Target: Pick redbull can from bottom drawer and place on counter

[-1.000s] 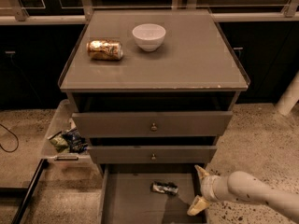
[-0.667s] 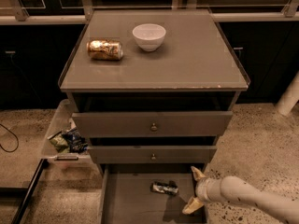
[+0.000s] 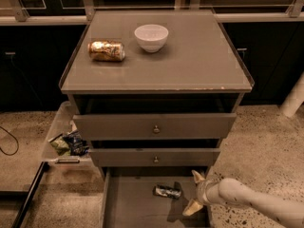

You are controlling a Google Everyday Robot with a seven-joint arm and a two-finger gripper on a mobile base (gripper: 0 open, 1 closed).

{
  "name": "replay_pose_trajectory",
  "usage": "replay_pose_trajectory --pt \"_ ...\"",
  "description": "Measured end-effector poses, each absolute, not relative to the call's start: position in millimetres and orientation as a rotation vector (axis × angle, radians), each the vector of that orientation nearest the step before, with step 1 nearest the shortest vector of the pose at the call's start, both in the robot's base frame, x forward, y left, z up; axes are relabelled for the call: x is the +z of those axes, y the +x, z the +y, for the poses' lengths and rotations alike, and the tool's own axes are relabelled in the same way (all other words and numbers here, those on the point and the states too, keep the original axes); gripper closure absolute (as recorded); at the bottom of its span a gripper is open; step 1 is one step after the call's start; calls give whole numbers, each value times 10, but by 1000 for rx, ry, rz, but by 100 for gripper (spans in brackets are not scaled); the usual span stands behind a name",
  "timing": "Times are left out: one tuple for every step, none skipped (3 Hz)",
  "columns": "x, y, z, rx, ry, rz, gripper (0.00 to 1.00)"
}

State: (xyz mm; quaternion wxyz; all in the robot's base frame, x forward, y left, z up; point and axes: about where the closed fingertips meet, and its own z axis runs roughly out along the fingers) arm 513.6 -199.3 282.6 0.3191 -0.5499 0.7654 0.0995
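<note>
Far left, on the floor beside the cabinet, a clear bin (image 3: 57, 132) holds snack bags; it has no part in my job. On the counter (image 3: 199, 65) a gold can (image 3: 106, 51) lies on its side near the left edge, and a white bowl (image 3: 151, 37) stands just right of it. Both keep to the left and back, so I judge the right side is the spot for a set-down.

Below, the two knobbed drawers (image 3: 156, 127) stand slightly out. The bottom drawer (image 3: 128, 208) is pulled out much farther, so I can reach its floor from above. The redbull can (image 3: 167, 191) lies on its side on that floor, near the back, close under the drawer above.

My gripper (image 3: 194, 192) is just right of it, still above the drawer's floor, my arm reaching in from the right. My jaws are spread wide, one finger up and one down, with nothing between them. They face the can and do not touch it. Lying flat, the can may roll, so I judge I must close squarely across its body before lifting.
</note>
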Motion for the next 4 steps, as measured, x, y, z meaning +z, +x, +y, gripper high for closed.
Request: replay_pose_trajectory --pt "2660 5074 -1895 221 -1481 2048 0" --pt "2408 5133 -1783 137 -1512 2099 0" --pt "2272 5357 -1706 28 -1514 2071 0" --pt "2168 5574 -1560 7 -1506 1980 0"
